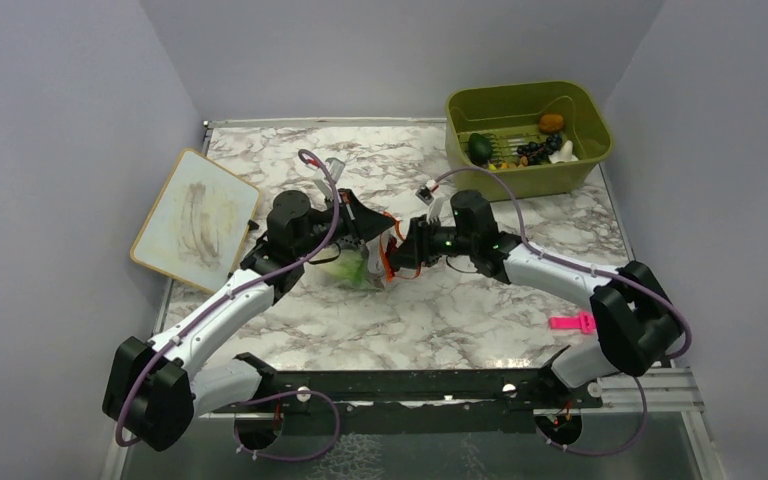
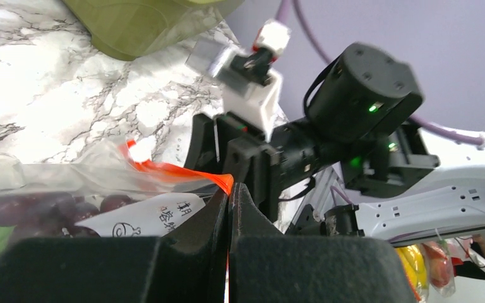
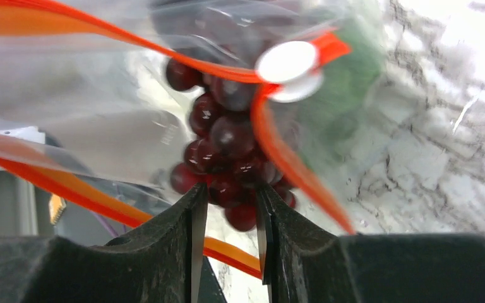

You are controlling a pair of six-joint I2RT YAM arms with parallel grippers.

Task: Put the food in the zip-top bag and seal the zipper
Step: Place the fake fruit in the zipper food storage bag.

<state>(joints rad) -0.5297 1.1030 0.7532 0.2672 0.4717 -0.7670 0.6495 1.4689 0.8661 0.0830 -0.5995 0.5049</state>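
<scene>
Marbled tabletop (image 1: 410, 320): zip-top bag (image 3: 107, 129) is found mid-surface between both arms, grapes (image 3: 227, 151) seen inside | left pincer (image 2: 228, 192) is clenched on the zipper (image 2: 177, 172); right pincer (image 3: 230, 192) is narrowly parted at bag; grip cannot be told

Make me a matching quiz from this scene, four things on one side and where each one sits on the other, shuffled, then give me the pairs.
1 purple grapes
2 pink clip
3 white board
4 green bin

A far right corner of the table
B inside the zip-top bag
C left edge of the table
D near right of the table

Pairs: 1-B, 2-D, 3-C, 4-A
</scene>
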